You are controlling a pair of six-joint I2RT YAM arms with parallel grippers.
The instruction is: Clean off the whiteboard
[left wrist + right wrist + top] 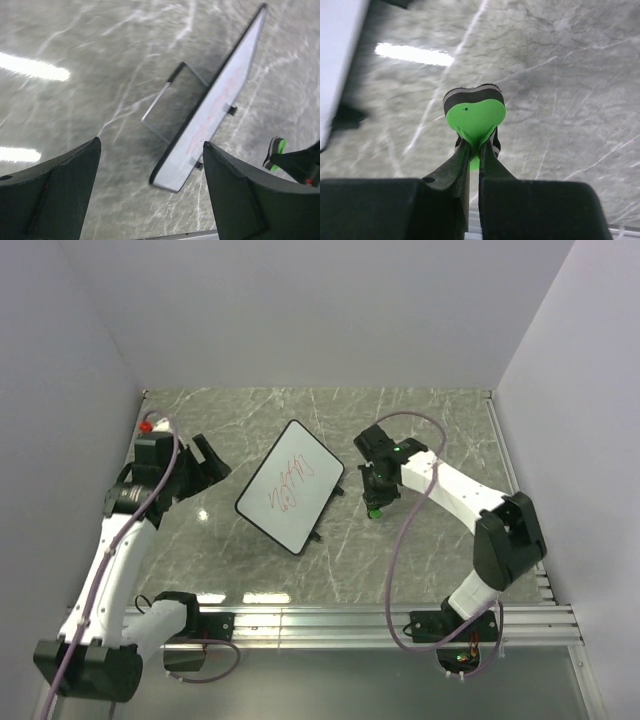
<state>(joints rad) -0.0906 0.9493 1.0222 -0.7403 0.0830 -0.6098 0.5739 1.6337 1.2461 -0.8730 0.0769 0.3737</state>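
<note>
The whiteboard [290, 486], white with a thin black frame and red scribbles, stands tilted on a wire stand at the table's middle. It shows edge-on in the left wrist view [212, 112], and its edge shows at the left of the right wrist view [335, 60]. My right gripper [376, 502] is shut on the green eraser [474, 117], squeezing it, just right of the board and above the table. The eraser also shows in the left wrist view [276, 151]. My left gripper [207, 462] is open and empty, left of the board, not touching it.
The marble-patterned tabletop [430, 430] is walled on three sides. A metal rail [350, 625] runs along the near edge. A red cable fitting sits on my left wrist.
</note>
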